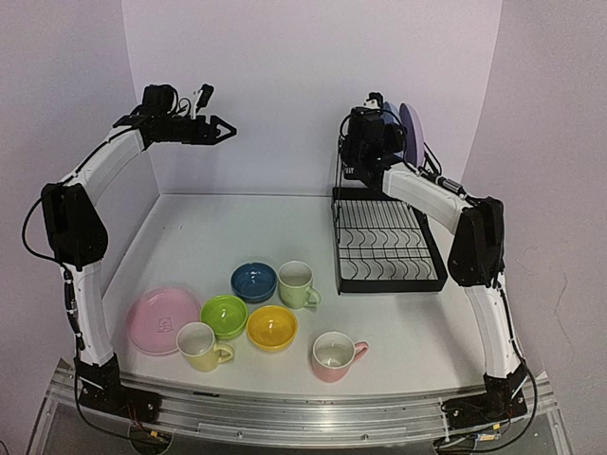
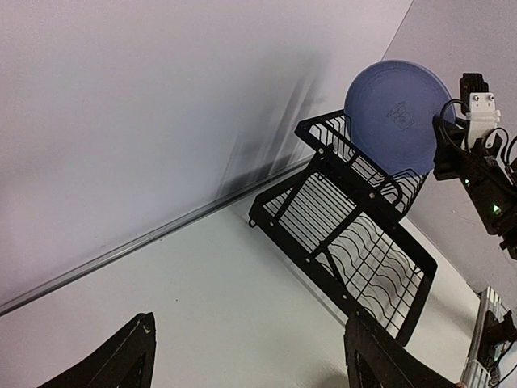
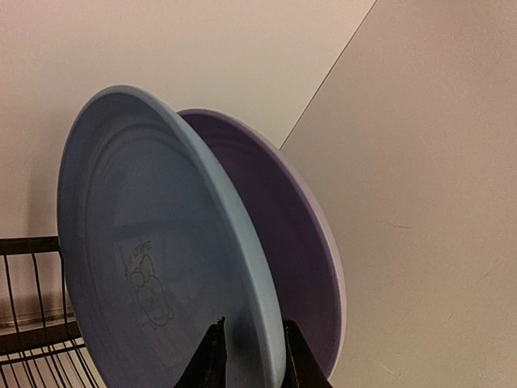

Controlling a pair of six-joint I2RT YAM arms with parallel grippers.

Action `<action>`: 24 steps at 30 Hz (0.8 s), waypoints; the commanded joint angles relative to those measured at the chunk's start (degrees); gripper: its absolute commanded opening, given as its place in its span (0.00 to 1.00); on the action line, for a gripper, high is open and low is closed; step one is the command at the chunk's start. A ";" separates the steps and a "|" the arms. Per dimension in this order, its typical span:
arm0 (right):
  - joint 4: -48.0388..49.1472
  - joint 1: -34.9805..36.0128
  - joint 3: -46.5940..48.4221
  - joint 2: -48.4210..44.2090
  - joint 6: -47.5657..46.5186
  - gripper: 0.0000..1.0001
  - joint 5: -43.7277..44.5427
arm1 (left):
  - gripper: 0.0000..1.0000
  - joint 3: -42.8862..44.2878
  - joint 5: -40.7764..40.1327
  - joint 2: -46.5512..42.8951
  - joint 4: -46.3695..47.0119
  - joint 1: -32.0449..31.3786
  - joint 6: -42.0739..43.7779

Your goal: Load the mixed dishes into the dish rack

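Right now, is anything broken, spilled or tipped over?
Nothing stands out. The blue plate and lilac plate stand on edge side by side in the rack's top shelf. On the table, the pink plate lies flat and the bowls and mugs sit upright; no chips or spills show.

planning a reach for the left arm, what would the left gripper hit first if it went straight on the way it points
Probably the dish rack: the left gripper aims across the table at its near corner, below the blue plate. Depth is unclear, so it might touch the table first.
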 commanded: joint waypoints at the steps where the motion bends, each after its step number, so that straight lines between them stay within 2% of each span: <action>1: 1.78 -0.12 2.38 0.57 -1.76 0.20 9.29 | 0.80 -0.58 1.09 -2.95 0.44 0.31 -0.05; 4: 2.24 -0.09 2.56 0.21 -1.79 0.23 9.16 | 0.80 -0.54 1.08 -2.91 0.51 0.32 0.01; 17: 3.21 1.21 3.34 -1.81 -2.49 0.49 7.24 | 0.80 -0.41 1.37 -3.01 0.25 0.58 0.00; 24: 3.52 2.23 2.59 -3.53 -2.91 0.54 6.23 | 0.80 -0.31 1.41 -2.95 0.33 0.56 -0.06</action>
